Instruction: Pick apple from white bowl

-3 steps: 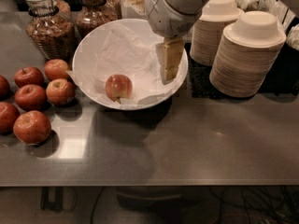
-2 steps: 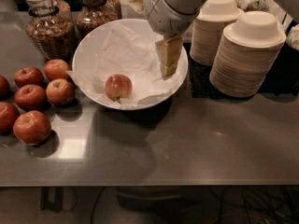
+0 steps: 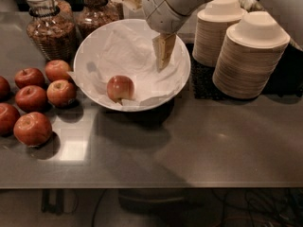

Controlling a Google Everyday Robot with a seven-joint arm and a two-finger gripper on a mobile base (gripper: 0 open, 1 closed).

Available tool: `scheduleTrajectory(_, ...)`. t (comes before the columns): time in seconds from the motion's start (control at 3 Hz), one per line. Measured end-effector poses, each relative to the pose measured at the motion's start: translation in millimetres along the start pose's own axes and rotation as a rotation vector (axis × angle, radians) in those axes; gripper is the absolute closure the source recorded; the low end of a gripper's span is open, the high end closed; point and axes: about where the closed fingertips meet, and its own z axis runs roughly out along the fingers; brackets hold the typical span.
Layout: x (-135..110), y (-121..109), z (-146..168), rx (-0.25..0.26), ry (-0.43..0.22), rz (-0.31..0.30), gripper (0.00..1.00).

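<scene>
1. At the back-middle of the tabletop [image 3: 199,141] sits the white bowl [image 3: 87,51], lined with crumpled paper [image 3: 128,51].
2. The apple [image 3: 120,88] lies in the bowl's front-left part, on the paper, close to the front rim. It is tipped over with the pale dimple end facing the front and low.
3. The gripper [image 3: 163,56] hangs over the bowl's right-rear part, tilted well off straight down, clear of the apple and holding nothing. It is fully open.
4. Handling, as I judge it:
   - The apple is rigid, moderately heavy and smooth-skinned, so it is likely to slip or roll if pinched off-centre.
   - It bruises, so use a firm squeeze, not a hard one.
5. Hold point: come straight down over the apple's middle and close across the widest band, with the pads on opposite flanks.
6. Risks:
   - The paper is loose and soft. A low approach could snag a fold, drag the liner and nudge the apple.
   - The front rim is near, so one pad has little clearance on that side.
7. To avoid:
   - the darker red apples [image 3: 32,126] along the left edge of the tabletop
   - the paper bowl stacks [image 3: 248,56] at the right-rear corner
   - the jars [image 3: 49,27] at the left-rear
</scene>
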Motion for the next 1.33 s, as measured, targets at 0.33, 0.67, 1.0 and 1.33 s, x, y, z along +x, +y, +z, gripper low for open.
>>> scheduleTrajectory(0.33, 2.0, 0.4, 2.8, 0.009, -0.131, -0.057, 0.0)
scheduleTrajectory(0.67, 3.4, -0.4, -14.8, 0.013, -0.271, -0.057, 0.0)
scheduleTrajectory(1.0, -6.0, -8.4, -30.9, -0.015, -0.296, -0.086, 0.0)
scheduleTrajectory(1.33, -7.1, -7.6, -31.1, -0.021, -0.3, -0.088, 0.0)
